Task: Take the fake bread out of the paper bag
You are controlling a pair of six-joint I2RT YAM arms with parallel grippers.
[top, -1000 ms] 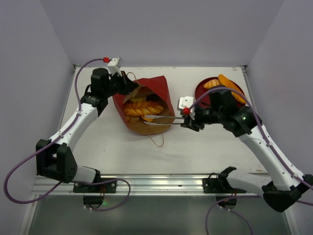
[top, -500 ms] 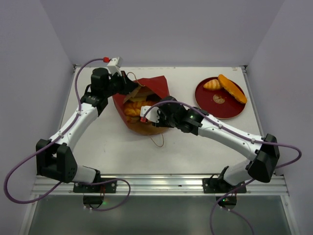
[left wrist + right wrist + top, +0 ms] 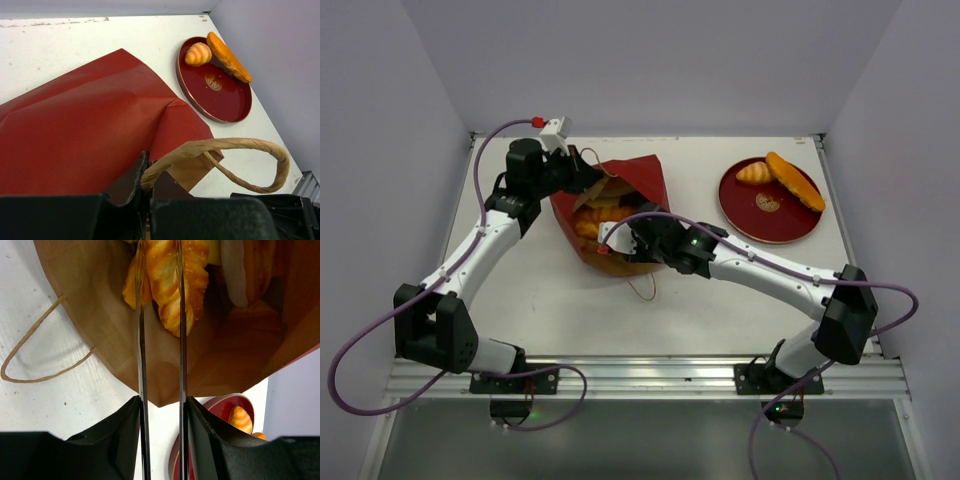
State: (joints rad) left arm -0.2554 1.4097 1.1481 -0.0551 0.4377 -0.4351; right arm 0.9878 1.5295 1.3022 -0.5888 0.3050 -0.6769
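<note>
From where I stand, the paper bag (image 3: 640, 185) lies slumped on the desk (image 3: 560, 300) with its mouth agape. Most of the fake bread (image 3: 588, 228) is inside it. A croissant (image 3: 753, 172) and a long loaf (image 3: 795, 180) sit on the red plate (image 3: 760, 225), well apart from the bag on its right-arm side.

The left gripper (image 3: 585, 178) is clamped shut on the bag's far rim, where a looped handle (image 3: 225, 145) springs out, and it holds the mouth up. The right gripper (image 3: 159, 255) reaches into the mouth with its thin fingers part-way apart, astride a braided loaf (image 3: 167, 295) just inside the bag's lip. I can't tell whether they press on it.

To do this well, I'd say the fingers should settle across the loaf's thick middle rather than its tapered end, since that glossy surface looks slippery. Then close gently and draw straight back out of the mouth, slowly, so the loaf doesn't snag the brown lip or drag the bag along. The left grip should hold firm against that pull
</note>
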